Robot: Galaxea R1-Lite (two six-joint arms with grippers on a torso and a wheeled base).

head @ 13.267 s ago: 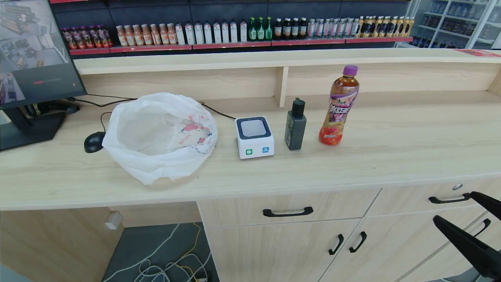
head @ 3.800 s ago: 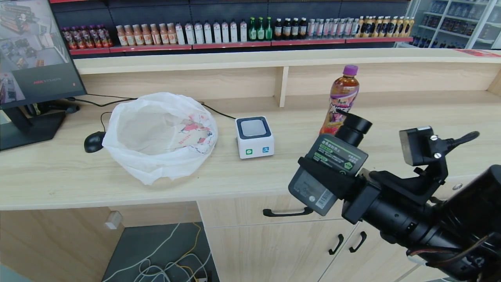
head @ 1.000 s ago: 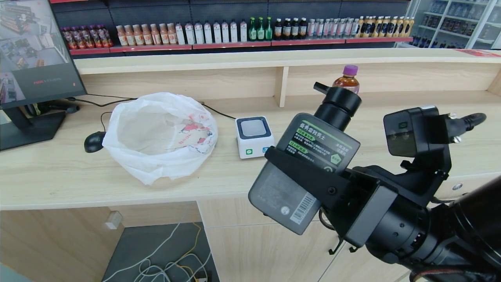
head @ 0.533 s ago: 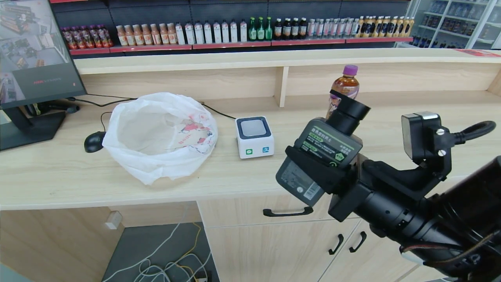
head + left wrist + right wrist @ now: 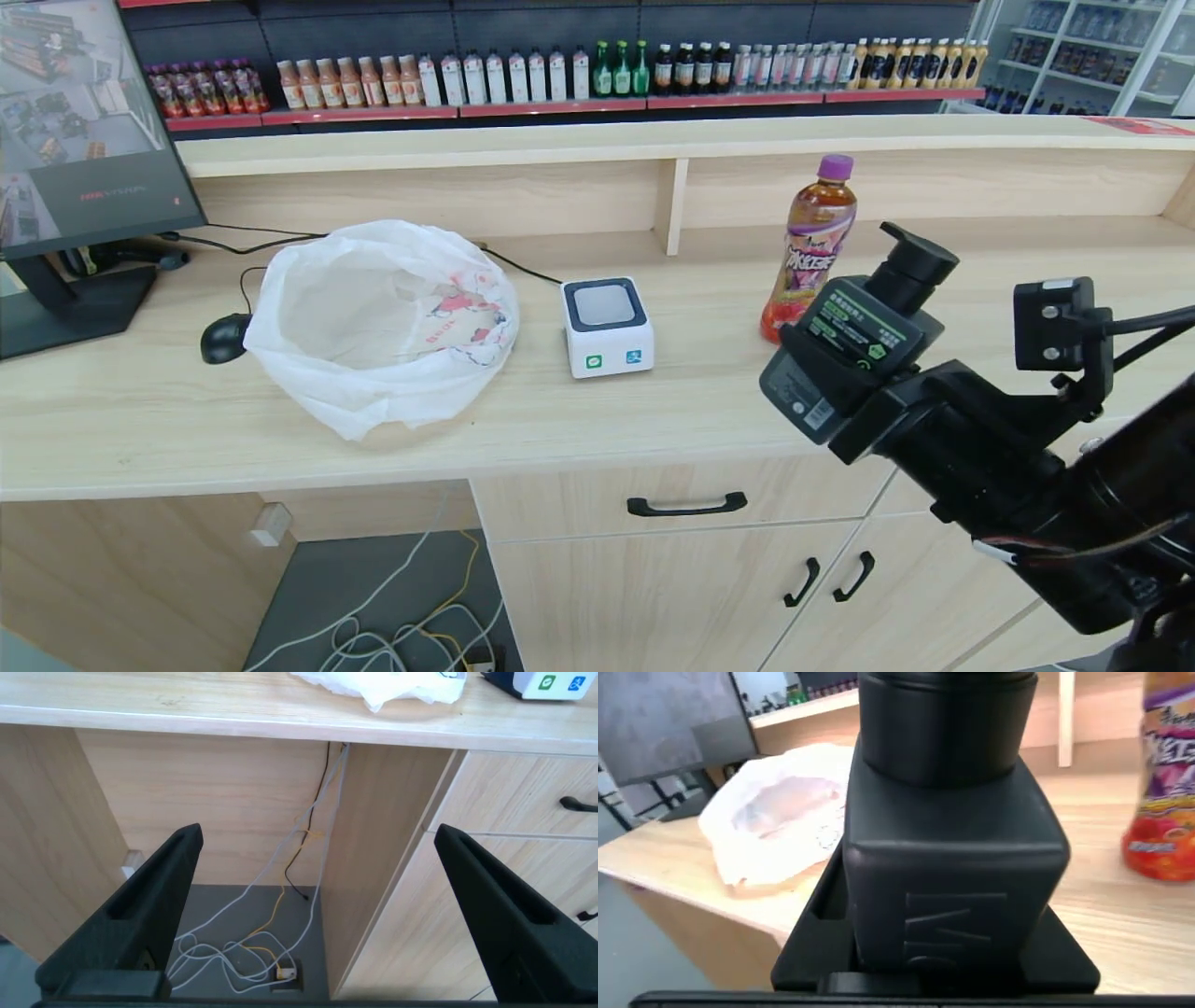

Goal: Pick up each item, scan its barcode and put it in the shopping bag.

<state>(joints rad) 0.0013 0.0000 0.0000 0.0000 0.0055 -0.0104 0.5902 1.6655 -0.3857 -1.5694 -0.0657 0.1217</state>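
Left claw [image 5: 318, 835] gapes wide in front of the worktop [image 5: 140, 420], bag [image 5: 378, 322] sits open at left, scanner [image 5: 607, 327] mid-worktop, drink [image 5: 808, 252] upright farther right, and right claw [image 5: 831, 387] is clamped on the dark bottle [image 5: 859, 331], tilted in mid-air.

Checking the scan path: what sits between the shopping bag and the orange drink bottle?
In the head view, the white scanner box stands between the shopping bag and the drink bottle.
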